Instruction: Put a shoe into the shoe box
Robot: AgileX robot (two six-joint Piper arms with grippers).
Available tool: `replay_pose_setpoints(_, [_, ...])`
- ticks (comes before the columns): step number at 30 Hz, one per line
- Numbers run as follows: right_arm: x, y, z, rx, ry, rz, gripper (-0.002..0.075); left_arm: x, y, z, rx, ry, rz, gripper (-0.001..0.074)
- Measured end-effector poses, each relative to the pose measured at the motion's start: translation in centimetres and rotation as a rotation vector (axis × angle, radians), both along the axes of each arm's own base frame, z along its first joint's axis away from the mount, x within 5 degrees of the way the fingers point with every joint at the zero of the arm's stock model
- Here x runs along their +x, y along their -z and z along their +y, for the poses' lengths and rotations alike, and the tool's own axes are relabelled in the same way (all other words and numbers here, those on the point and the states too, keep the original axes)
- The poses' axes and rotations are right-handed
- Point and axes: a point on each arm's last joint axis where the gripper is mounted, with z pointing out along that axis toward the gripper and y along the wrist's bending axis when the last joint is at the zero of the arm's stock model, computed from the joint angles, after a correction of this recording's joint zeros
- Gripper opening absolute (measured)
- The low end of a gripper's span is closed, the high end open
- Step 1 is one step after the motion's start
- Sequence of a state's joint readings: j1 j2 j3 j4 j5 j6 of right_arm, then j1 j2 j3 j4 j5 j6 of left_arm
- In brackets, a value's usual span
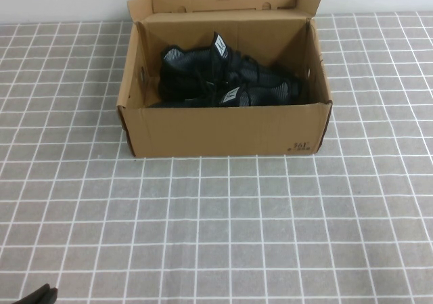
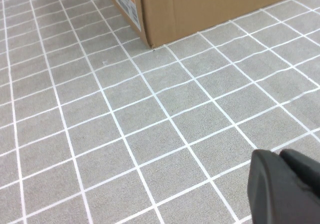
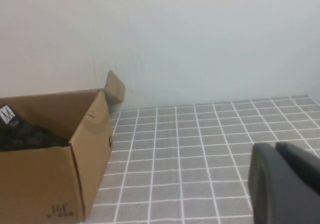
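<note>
The brown cardboard shoe box (image 1: 223, 131) stands at the far middle of the table with its flap lid open and upright. Inside it lie two black knit sneakers side by side: one shoe (image 1: 196, 63) towards the back and a matching one (image 1: 260, 94) nearer the front wall, each with a white tongue label. My left gripper (image 2: 277, 156) is shut and empty, low over the cloth near the table's front left corner (image 1: 40, 294), well short of the box (image 2: 200, 9). My right gripper (image 3: 274, 146) is shut and empty, to the right of the box (image 3: 45, 184), where a black shoe (image 3: 25, 134) shows over the wall.
A grey cloth with a white grid (image 1: 223, 229) covers the table. A pale wall (image 3: 200, 44) rises right behind the box. A printed label (image 2: 125, 2) sits on the box's left end wall.
</note>
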State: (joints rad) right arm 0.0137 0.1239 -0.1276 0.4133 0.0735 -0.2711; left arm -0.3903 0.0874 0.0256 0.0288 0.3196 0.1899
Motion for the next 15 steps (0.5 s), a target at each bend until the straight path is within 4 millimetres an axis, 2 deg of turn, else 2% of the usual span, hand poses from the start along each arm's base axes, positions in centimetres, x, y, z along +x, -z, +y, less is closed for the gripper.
replay_pose_setpoints(7, [-0.7,3.6,-0.2,-0.009,0.025,-0.036,-0.0016,0.0,0.0,0.0,0.001,0.000,0.001,-0.0001])
replay_pose_setpoints(15, [-0.6,4.0,-0.2,-0.009,0.023,-0.021,-0.0016,0.0,0.1,0.0,0.003,-0.001,0.012,-0.0001])
